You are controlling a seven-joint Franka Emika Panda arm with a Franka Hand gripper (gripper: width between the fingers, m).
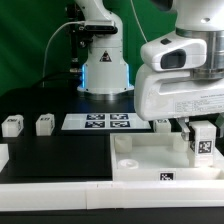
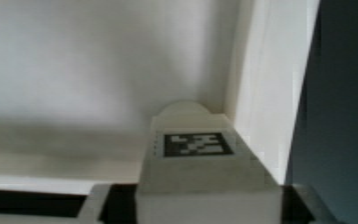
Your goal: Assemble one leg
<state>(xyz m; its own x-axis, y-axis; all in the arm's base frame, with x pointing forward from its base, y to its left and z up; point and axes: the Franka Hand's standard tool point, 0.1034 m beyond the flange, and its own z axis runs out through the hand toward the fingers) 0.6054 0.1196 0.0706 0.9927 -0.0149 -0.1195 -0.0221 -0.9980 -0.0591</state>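
Observation:
My gripper (image 1: pixel 203 133) is shut on a leg (image 1: pixel 203 143), a small white post with a black-and-white tag, held upright over the right end of the white tabletop (image 1: pixel 140 158). In the wrist view the leg (image 2: pixel 202 148) stands between my two dark fingers (image 2: pixel 130 203) and points toward the tabletop's inner corner (image 2: pixel 211 95), beside its raised rim (image 2: pixel 274 90). Whether the leg's end touches the tabletop cannot be told. Two more legs (image 1: pixel 12 125) (image 1: pixel 44 124) lie on the black mat at the exterior view's left.
The marker board (image 1: pixel 98 121) lies behind the tabletop on the mat. The robot base (image 1: pixel 105 72) stands at the back. A white part (image 1: pixel 3 155) sits at the left edge. A white strip (image 1: pixel 60 187) runs along the front.

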